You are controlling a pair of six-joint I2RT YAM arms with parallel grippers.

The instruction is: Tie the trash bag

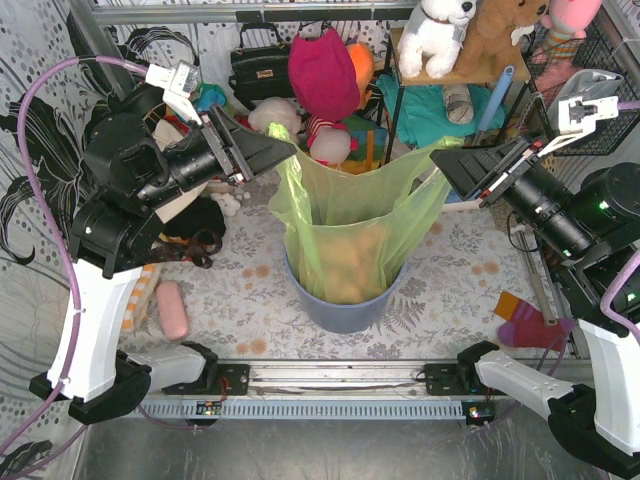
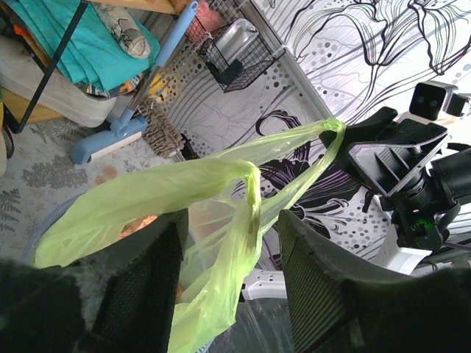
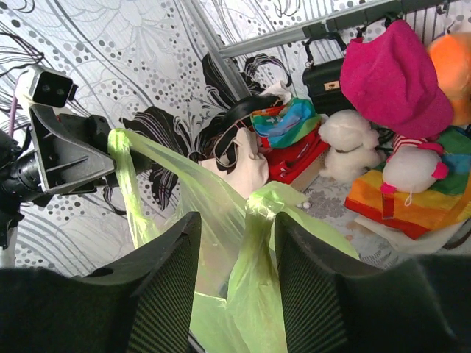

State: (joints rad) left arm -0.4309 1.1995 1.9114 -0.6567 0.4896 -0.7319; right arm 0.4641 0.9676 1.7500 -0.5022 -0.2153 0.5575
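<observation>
Seen from above, the trash bag [image 1: 350, 215] stands in a blue bin [image 1: 345, 312] at the middle of the table [image 1: 450, 262]. Its two top corners are drawn out to the left tool [image 1: 288, 148] and the right tool [image 1: 442, 165]. Only the wrist views show the gaps. The left tool's fingers stand wide apart, with a twisted strand of bag hanging unclamped between them. The right tool's fingers are about half apart. A bunched corner lies in the gap against one finger, clear of the other.

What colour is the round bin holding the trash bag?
The bin is blue-grey, shown best in the top external view.
</observation>
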